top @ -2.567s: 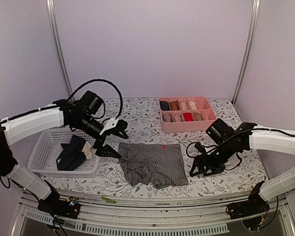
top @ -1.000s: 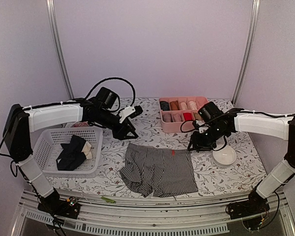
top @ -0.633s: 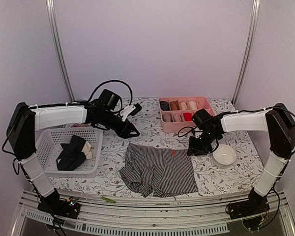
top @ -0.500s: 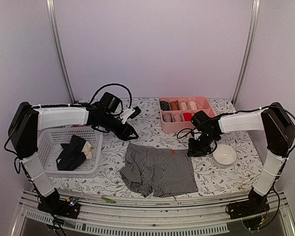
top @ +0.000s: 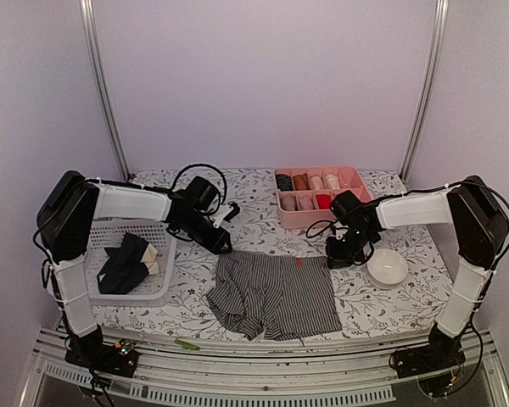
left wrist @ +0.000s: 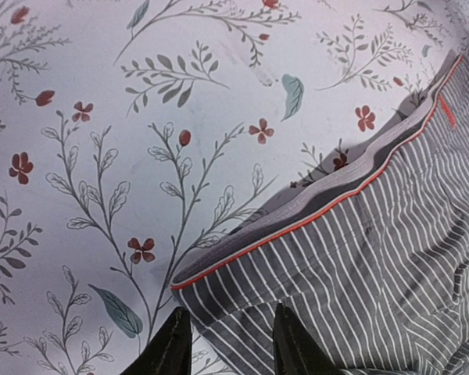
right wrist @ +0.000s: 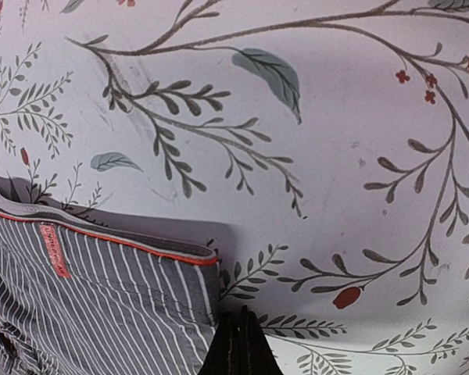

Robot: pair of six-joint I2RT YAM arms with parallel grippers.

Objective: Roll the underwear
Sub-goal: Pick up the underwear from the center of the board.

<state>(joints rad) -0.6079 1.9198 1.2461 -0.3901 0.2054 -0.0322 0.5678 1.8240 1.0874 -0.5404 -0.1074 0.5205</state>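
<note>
The grey-and-white striped underwear point(top: 271, 292) lies flat at the table's middle, its red-trimmed waistband point(left wrist: 313, 215) on the far side. My left gripper point(top: 223, 246) is down at the waistband's left corner. It is open, and its fingertips point(left wrist: 174, 344) straddle the striped cloth point(left wrist: 359, 266). My right gripper point(top: 332, 259) is down at the waistband's right corner. It is shut, with its tips point(right wrist: 238, 344) pressed together on the cloth's side edge point(right wrist: 207, 293). A red label point(right wrist: 53, 248) sits below the trim.
A white mesh basket point(top: 81, 242) at the left holds black and tan garments point(top: 129, 261). A pink divided tray point(top: 322, 216) with rolled items stands at the back right. A white bowl point(top: 387, 269) sits just right of my right gripper.
Both grippers have dropped onto the waistband's two corners. The right jaws have closed fully and the left jaws have narrowed by more than half. The underwear has moved a little to the right and toward the front.
</note>
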